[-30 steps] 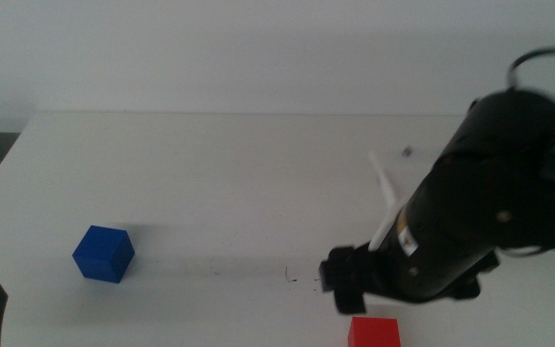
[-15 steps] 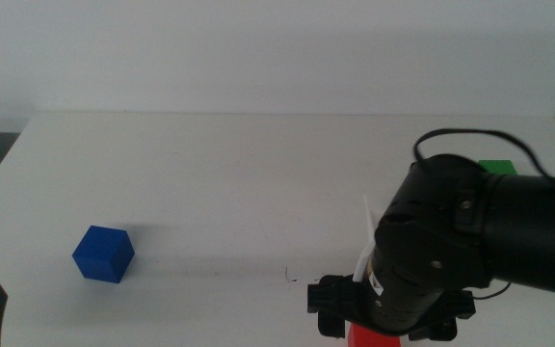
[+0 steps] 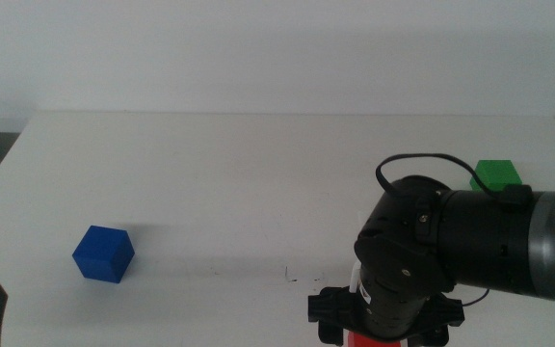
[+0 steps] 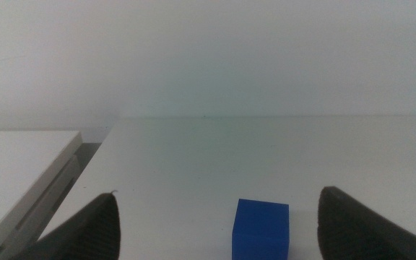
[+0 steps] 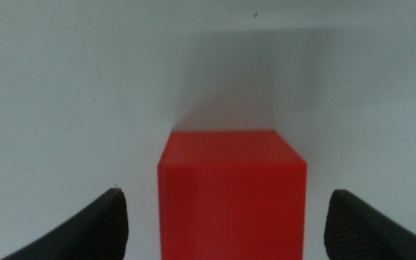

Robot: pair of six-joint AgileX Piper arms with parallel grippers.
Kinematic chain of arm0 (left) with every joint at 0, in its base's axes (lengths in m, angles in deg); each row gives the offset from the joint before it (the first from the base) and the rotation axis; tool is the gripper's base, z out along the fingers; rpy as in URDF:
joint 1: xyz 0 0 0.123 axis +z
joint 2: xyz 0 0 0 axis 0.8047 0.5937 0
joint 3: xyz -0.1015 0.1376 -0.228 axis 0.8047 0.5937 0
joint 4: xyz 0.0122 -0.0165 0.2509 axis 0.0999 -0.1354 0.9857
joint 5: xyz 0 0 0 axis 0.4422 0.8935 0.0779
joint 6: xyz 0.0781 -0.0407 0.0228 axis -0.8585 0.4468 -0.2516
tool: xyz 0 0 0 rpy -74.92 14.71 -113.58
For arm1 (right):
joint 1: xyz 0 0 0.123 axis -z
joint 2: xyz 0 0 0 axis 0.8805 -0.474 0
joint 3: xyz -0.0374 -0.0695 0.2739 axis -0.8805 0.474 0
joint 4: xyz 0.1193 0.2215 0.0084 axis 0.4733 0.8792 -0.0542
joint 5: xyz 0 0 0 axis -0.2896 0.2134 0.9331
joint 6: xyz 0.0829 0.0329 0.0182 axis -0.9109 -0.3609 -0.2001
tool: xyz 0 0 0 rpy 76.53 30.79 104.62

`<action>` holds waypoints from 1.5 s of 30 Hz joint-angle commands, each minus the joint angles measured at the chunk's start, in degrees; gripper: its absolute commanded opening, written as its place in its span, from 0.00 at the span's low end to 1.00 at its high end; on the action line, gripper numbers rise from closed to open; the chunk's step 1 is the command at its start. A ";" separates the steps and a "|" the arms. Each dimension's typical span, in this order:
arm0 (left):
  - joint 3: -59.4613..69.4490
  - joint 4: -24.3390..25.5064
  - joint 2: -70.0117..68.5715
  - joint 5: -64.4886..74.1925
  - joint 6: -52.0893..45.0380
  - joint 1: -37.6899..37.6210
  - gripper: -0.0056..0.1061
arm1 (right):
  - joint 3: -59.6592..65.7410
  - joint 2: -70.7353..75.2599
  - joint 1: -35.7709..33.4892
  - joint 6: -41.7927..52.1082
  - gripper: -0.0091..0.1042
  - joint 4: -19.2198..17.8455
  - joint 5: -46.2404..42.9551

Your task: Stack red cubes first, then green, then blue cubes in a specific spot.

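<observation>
My right gripper (image 5: 226,231) hangs over the red cube (image 5: 231,191) at the worktop's near edge, jaws spread wide either side — first pick. Next I judge: descend, close, carry it to the scribbled spot (image 3: 292,279). My left gripper (image 4: 215,231) waits open near the blue cube (image 4: 261,228).

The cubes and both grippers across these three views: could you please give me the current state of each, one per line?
Small matte red cube: resting on the white table, between the right gripper's open jaws, not gripped.
Small matte green cube: on the table behind the right arm, untouched.
Deep-blue matte cube: on the table, untouched.
Faint scribble mark: bare, nothing stacked.
Right gripper: open, straddling the red cube.
Left gripper: open, waiting, facing the blue cube.
</observation>
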 commanded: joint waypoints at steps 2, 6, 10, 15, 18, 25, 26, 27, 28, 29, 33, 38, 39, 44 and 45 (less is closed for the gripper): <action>0.04 -0.04 -0.22 -0.77 0.11 0.00 0.89 | 2.05 -0.41 1.26 -0.11 0.87 -0.71 -3.27; 0.04 -0.04 -0.22 -0.77 0.21 0.00 0.89 | 4.21 -0.51 1.65 -0.11 0.69 -0.86 -5.79; 0.04 -0.04 -0.22 -0.77 0.21 0.00 0.89 | 4.46 -0.91 1.65 -0.11 0.32 -0.97 -7.12; 0.04 -0.04 -0.22 -0.77 0.21 0.00 0.89 | -0.15 -0.56 1.15 -0.11 0.08 -1.36 -1.33; 0.04 -0.04 -0.22 -0.77 0.21 0.00 0.89 | -8.33 -1.16 1.34 0.11 0.09 -3.13 3.86; 0.04 -0.04 -0.22 -0.77 0.15 0.00 0.89 | -27.35 -11.71 5.47 5.34 0.11 -1.95 7.24; 0.04 -0.04 -0.22 -0.77 0.15 0.00 0.89 | -30.06 -13.80 5.59 5.89 0.11 -1.80 7.96; 0.04 -0.04 -0.22 -0.77 0.15 0.00 0.89 | -32.67 -15.77 5.59 6.41 0.11 -1.71 8.79; 0.04 -0.04 -0.22 -0.77 0.15 0.00 0.89 | -35.08 -17.55 5.68 6.94 0.11 -1.71 9.43; 0.04 -0.04 -0.22 -0.77 0.15 0.00 0.89 | -37.27 -19.13 5.68 7.36 0.11 -1.71 9.97; 0.04 -0.04 -0.22 -0.77 0.15 0.00 0.89 | -41.89 -23.20 5.68 8.60 0.11 -1.71 12.05; 0.04 -0.04 -0.22 -0.77 0.06 0.00 0.89 | -41.85 -25.27 5.68 8.74 0.11 -1.81 13.34; 0.04 -0.04 -0.22 -0.77 0.06 0.00 0.89 | -41.85 -25.27 5.68 8.74 0.11 -1.93 13.49; 0.04 -0.04 -0.22 -0.77 0.23 0.00 0.89 | -41.82 -26.65 5.68 8.74 0.11 -2.90 12.49; 0.04 -0.04 -0.22 -0.77 0.23 0.00 0.89 | -41.82 -27.13 5.68 8.74 0.11 -2.90 12.36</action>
